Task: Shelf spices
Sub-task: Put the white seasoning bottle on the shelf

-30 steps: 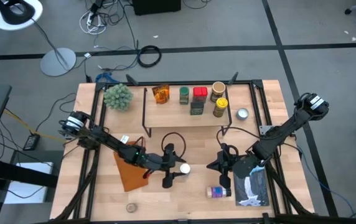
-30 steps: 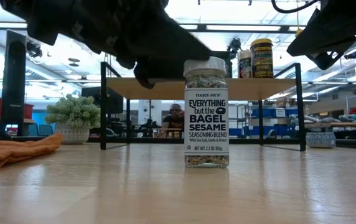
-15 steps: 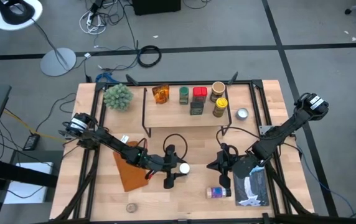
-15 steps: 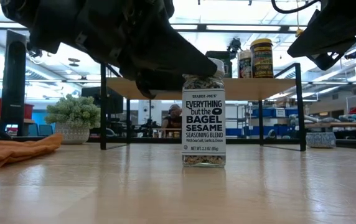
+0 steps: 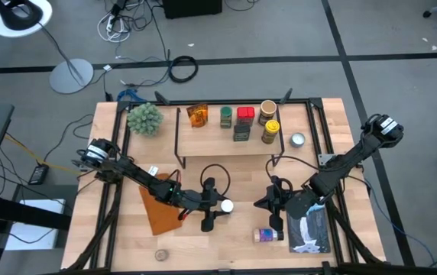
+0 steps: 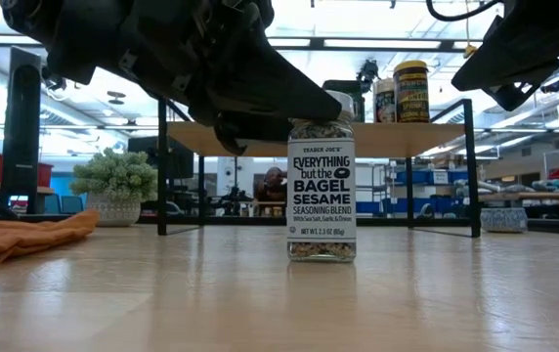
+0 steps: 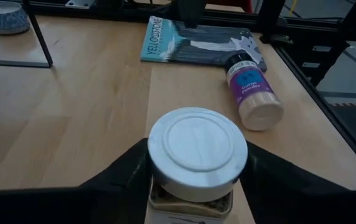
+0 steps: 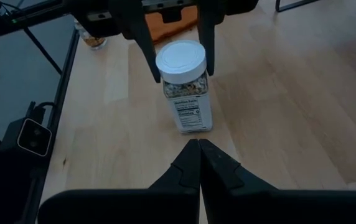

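Step in hand: grasping. Left claw (image 8: 177, 43) straddles the white lid of the bagel-seasoning jar (image 6: 322, 176), upright on the tabletop (image 5: 241, 176) before the shelf (image 5: 226, 143); whether fingers grip, cannot tell. Right claw (image 8: 199, 163) idles nearby, pressed together. Next: clamp, lift, shelve.

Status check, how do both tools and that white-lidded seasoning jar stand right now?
Left tool straddles upright white-lidded seasoning jar at lid. Right tool shut, waiting nearby. Nothing blocks the wooden shelf.
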